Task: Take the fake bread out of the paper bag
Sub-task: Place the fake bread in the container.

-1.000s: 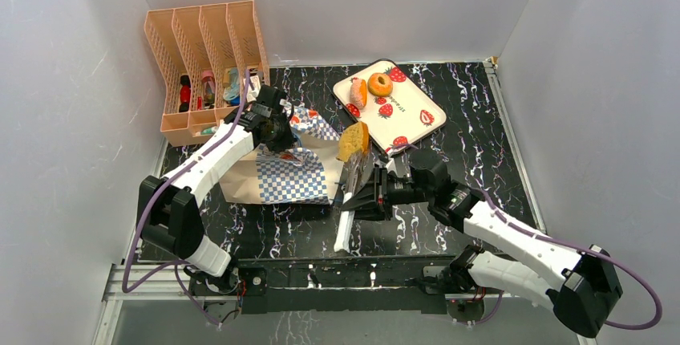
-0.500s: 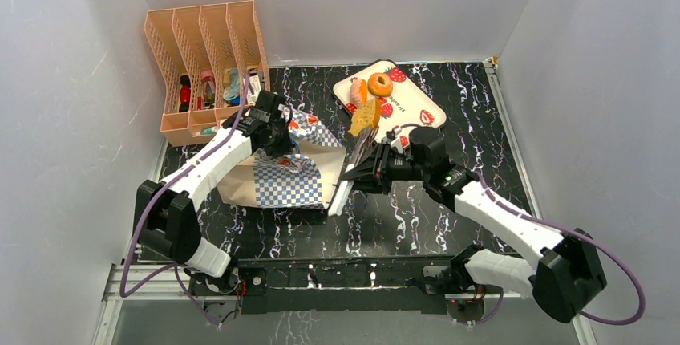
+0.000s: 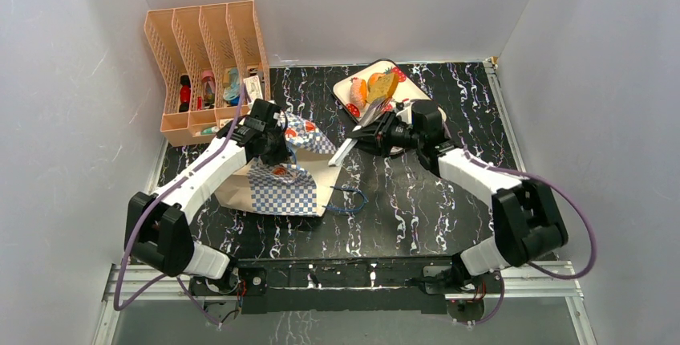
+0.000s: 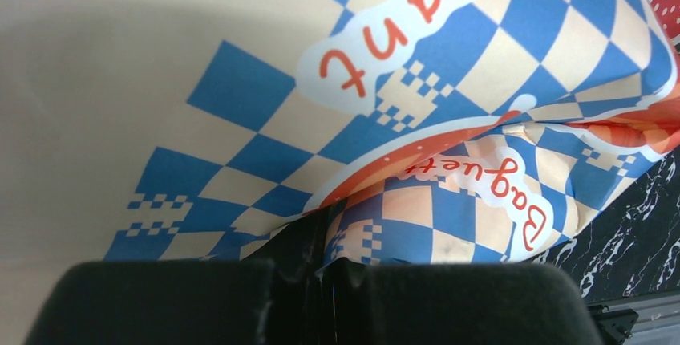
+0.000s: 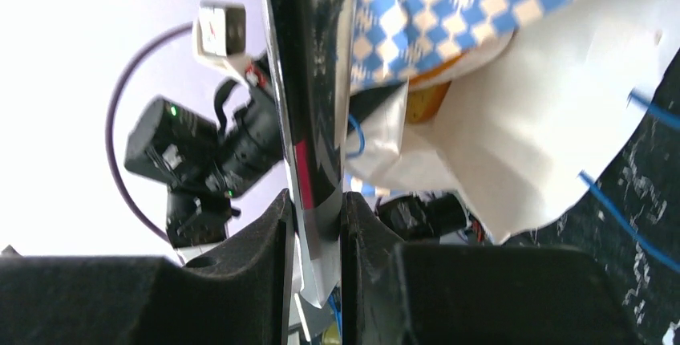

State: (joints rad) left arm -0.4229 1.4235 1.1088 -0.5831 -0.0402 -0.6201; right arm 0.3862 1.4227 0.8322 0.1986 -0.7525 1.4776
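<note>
The paper bag (image 3: 285, 180) lies on its side on the black mat, its mouth toward the right. My left gripper (image 3: 278, 141) is shut on a fold of the bag's chequered upper edge (image 4: 417, 217). My right gripper (image 3: 385, 132) is shut on metal tongs (image 3: 362, 120); in the right wrist view the steel strip (image 5: 317, 184) sits between the pads. The tongs' far end holds a brown toast slice (image 3: 385, 86) over the strawberry tray (image 3: 417, 116). A pinkish roll (image 3: 358, 91) and an orange donut (image 3: 374, 79) lie on the tray. An orange-brown piece (image 5: 425, 103) shows at the bag's mouth.
A peach file rack (image 3: 204, 60) with small items stands at the back left, close to the left arm. A blue cord handle (image 3: 350, 200) trails on the mat right of the bag. White walls close in the left, back and right sides.
The right arm has swung the tongs and toast from beside the bag's mouth back to above the tray. The left gripper kept its hold, and the bag shifted slightly.
</note>
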